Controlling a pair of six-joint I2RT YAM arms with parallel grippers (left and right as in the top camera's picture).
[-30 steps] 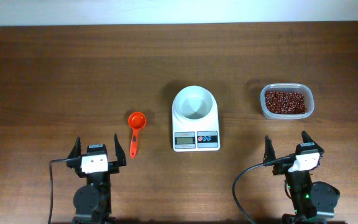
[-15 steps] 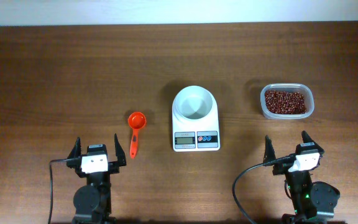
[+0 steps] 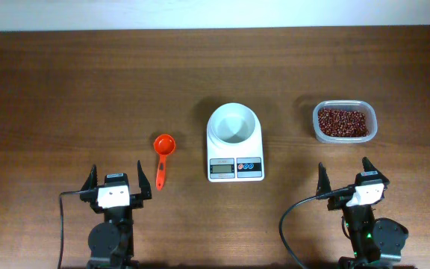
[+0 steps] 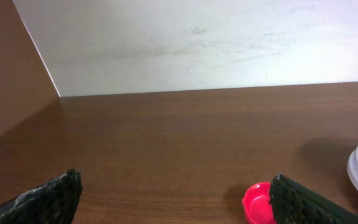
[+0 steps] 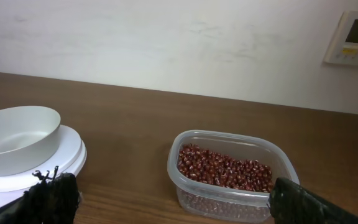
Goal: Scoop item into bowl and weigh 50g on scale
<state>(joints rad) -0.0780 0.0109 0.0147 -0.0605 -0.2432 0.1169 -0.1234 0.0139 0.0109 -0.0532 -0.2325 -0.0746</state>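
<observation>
The white bowl (image 3: 234,124) (image 5: 14,138) stands empty on the white scale (image 3: 235,167) at the table's middle. Dark reddish-brown beans (image 3: 342,122) (image 5: 225,168) fill a clear plastic tub (image 3: 371,119) (image 5: 188,196) to the right. An orange measuring scoop (image 3: 163,149) (image 4: 258,202) lies left of the scale, handle toward the front. My left gripper (image 3: 116,175) (image 4: 174,196) is open at the front left, empty, the scoop just beyond its right finger. My right gripper (image 3: 344,170) (image 5: 169,199) is open at the front right, empty, facing the tub.
A pale wall (image 4: 197,43) backs the table, with a wall panel (image 5: 356,38) at the far right. A brown side board (image 4: 8,81) rises along the table's left edge. Black cables (image 3: 288,224) trail from both grippers near the front edge.
</observation>
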